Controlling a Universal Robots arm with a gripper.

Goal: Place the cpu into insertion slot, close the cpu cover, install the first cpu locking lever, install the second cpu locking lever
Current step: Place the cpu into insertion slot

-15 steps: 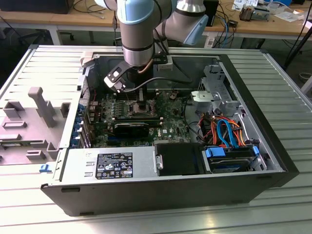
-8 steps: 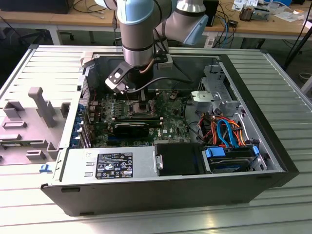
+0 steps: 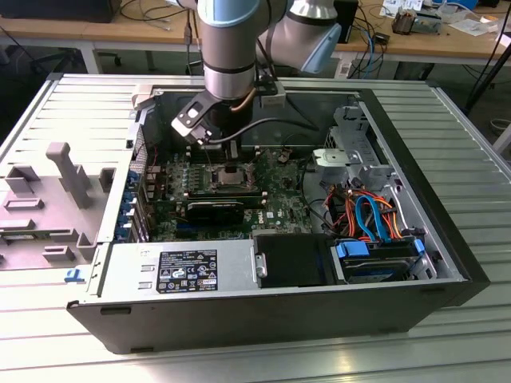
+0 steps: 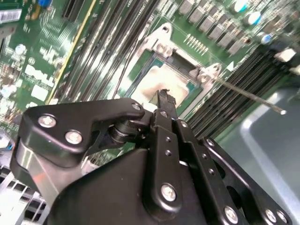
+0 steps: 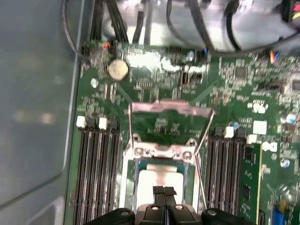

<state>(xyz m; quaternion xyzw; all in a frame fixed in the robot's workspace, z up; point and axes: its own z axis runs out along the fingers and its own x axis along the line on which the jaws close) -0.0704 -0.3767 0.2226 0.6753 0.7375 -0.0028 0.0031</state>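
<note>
The cpu [image 5: 159,178], a dull silver square, lies flat in the insertion slot [image 5: 161,152] on the green board; it also shows pale in the second wrist view [image 4: 151,85]. The cpu cover [image 5: 171,108] stands raised at the right side of the slot, with board visible through its cut-out. Two thin locking levers [image 5: 204,138] are unlatched and angle up beside the slot; one lever rod [image 4: 248,96] sticks out over the memory slots. My gripper [image 5: 164,191] [image 4: 164,96] hangs just above the cpu's middle, shut, with nothing seen between its fingers. In the exterior view the gripper [image 3: 231,163] is over the slot [image 3: 215,180].
Long black memory slots [image 5: 96,173] flank the socket on both sides. A black graphics card [image 3: 215,211] lies just in front of it. The power supply [image 3: 184,267], orange and blue cables [image 3: 367,211] and the case walls [image 3: 263,84] ring the board. A grey fixture [image 3: 72,175] stands outside at the exterior view's left.
</note>
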